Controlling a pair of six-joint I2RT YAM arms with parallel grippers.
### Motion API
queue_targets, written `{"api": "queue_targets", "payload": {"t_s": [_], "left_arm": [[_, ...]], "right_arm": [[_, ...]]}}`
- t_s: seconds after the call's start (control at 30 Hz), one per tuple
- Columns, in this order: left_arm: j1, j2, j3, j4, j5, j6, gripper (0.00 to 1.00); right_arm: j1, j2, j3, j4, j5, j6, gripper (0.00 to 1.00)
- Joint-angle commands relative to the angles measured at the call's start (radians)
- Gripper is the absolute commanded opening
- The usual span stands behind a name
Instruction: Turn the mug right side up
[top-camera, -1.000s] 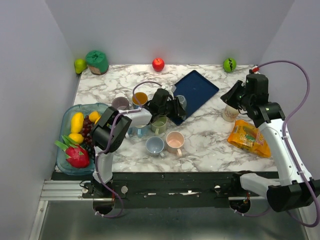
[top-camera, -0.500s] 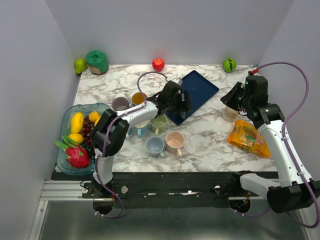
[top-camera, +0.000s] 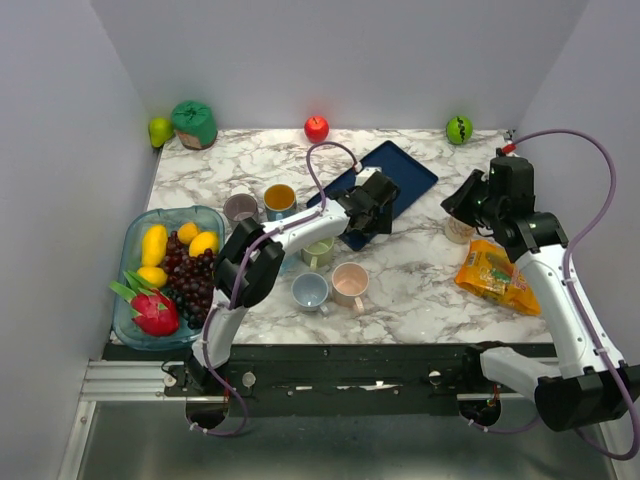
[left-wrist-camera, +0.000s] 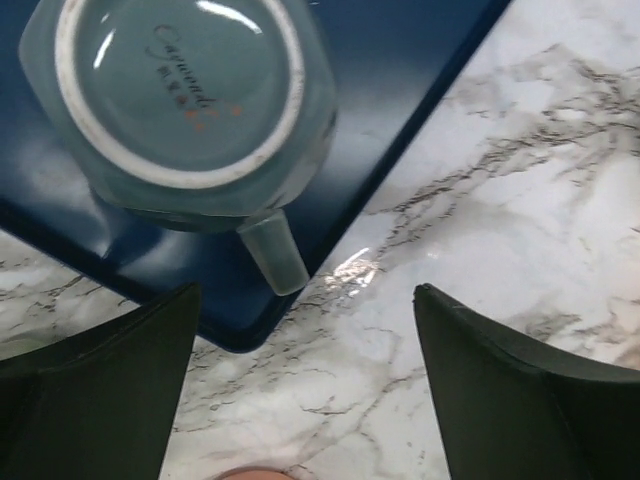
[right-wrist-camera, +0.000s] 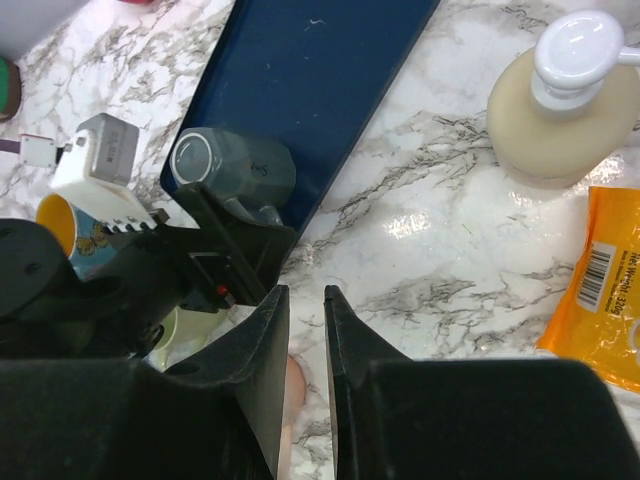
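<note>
Opened left hand wide since second ago, letting go of mug, now base-up on blue tray. Right hand nearly clenched, empty, over tabletop.

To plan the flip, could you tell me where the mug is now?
In the left wrist view's upper left, the mug sits base-up on the blue tray near its edge, just ahead of the open left gripper.
</note>
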Motion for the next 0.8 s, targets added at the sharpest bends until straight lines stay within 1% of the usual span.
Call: {"api": "queue_targets", "payload": {"t_s": [0.0,0.03,0.1,0.17,0.2,0.23,0.33,0.47,0.7,0.73,0.77], "left_arm": [[-0.003,0.041,0.069,-0.092,-0.122,-0.050,0.83],[-0.003,0.047,0.079,-0.096,-0.134,-0.056,0.74],[-0.003,0.061,0.100,-0.114,-0.146,-0.077,0.67],[-0.003,0.066,0.103,-0.118,-0.157,-0.093,0.63],[-0.003,0.067,0.105,-0.118,-0.162,-0.099,0.62],[-0.003,0.067,0.103,-0.119,-0.166,-0.111,0.59],[-0.001,0.072,0.105,-0.113,-0.172,-0.128,0.56],[0.008,0.078,0.108,-0.104,-0.171,-0.148,0.49],[0.022,0.090,0.117,-0.073,-0.170,-0.160,0.48],[0.022,0.089,0.117,-0.067,-0.163,-0.160,0.49],[0.023,0.087,0.113,-0.043,-0.160,-0.159,0.53]], "right_arm": [[-0.007,-0.022,-0.009,0.007,0.021,-0.019,0.28],[-0.005,-0.022,-0.009,0.007,0.018,-0.021,0.28],[-0.005,-0.024,-0.009,0.007,0.015,-0.021,0.28],[-0.007,-0.025,-0.014,0.008,0.012,-0.021,0.28],[-0.005,-0.028,-0.015,0.010,0.010,-0.021,0.28],[-0.005,-0.032,-0.018,0.011,0.010,-0.022,0.28],[-0.007,-0.039,-0.028,0.014,0.015,-0.024,0.28],[-0.007,-0.044,-0.031,0.014,0.021,-0.030,0.28],[-0.005,-0.042,-0.031,0.014,0.027,-0.035,0.28],[-0.007,-0.042,-0.031,0.014,0.029,-0.035,0.28],[-0.005,-0.041,-0.029,0.014,0.029,-0.038,0.28]]}}
